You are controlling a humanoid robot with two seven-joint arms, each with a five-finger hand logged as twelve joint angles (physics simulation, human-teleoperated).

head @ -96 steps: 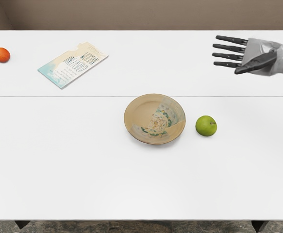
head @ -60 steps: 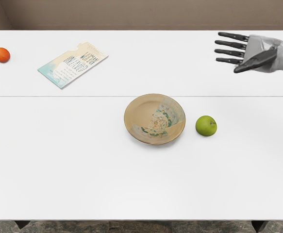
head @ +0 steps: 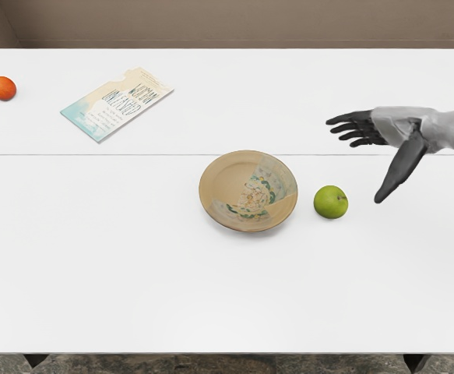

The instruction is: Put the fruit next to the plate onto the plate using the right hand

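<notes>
- While the right arm comes in from the right edge, the right hand [head: 384, 131] hangs over the white table [head: 133, 273]. Its fingers [head: 345, 123] are spread and point left, and its thumb [head: 396, 173] angles down toward the near side. It is wide open and has hold of nothing.
- From where I stand, the green apple [head: 331, 202] sits on the table on the near side of that hand and a little to its left. It is near the thumb tip but apart from it, and no finger touches it.
- How high the hand rides above the tabletop, I cannot tell.
- The apple rests just beside the right rim of the plate [head: 225, 178], with a narrow strip of table showing between them, so it is not on the plate.
- The plate is tan with a pale blue-green painted patch and lies about mid-table.
- Over at the far left, a small orange fruit [head: 2, 88] lies well apart from the plate.
- A printed leaflet [head: 117, 102] lies flat and askew between that orange fruit and the plate, closer to the fruit.
</notes>
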